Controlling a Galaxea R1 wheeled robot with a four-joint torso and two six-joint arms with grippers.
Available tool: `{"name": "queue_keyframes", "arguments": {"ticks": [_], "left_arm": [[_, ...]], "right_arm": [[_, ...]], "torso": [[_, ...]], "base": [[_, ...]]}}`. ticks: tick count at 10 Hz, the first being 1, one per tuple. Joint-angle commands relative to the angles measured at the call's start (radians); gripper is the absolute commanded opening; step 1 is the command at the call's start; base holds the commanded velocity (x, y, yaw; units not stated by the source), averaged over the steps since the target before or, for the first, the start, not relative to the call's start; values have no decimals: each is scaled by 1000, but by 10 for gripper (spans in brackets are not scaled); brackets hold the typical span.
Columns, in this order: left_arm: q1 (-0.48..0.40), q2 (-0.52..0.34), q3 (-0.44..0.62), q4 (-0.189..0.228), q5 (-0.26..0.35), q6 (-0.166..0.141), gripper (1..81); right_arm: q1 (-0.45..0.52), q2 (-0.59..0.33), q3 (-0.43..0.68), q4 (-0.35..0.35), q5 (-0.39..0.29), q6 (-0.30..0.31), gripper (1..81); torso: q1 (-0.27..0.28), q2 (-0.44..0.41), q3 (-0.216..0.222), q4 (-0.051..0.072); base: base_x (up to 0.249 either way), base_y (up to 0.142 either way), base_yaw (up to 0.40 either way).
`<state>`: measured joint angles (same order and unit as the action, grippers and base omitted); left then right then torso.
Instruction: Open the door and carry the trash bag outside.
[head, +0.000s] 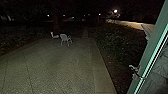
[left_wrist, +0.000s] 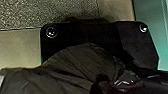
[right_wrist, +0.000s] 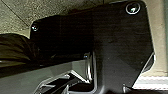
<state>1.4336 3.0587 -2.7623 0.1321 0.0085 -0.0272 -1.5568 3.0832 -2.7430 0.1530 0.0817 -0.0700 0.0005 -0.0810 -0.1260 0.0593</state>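
Observation:
The green door edge (head: 150, 57) slants down the right side of the head view, with a light metal fitting (head: 135, 71) on it and glass beyond. In the left wrist view the dark trash bag (left_wrist: 72, 60) bulges in front of the robot's base plate. Its folds draw together at my left gripper (left_wrist: 101, 83), which is shut on it. A dark, creased part of the bag (right_wrist: 13, 47) also shows in the right wrist view.
Paving (head: 57, 67) stretches ahead in the dark, bordered by a paler strip (head: 100, 67). Two white chairs stand farther off, one of them the nearer chair (head: 65, 38). Bushes (head: 117, 45) line the right side, with a lit path (head: 132, 25) behind.

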Motion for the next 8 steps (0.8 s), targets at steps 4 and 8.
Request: {"name": "queue_keyframes", "arguments": {"ticks": [4,8], "left_arm": [[-52,0,4,0,56,1,10],[-54,-1,4,-6,56,0,10]], "right_arm": [[36,13,8,-3,-60,-5,811],[34,13,8,-3,-60,-5,811]], "torso": [[1,1,0,69],[1,1,0,129]], "base": [[88,0,0],[79,0,0]]}}
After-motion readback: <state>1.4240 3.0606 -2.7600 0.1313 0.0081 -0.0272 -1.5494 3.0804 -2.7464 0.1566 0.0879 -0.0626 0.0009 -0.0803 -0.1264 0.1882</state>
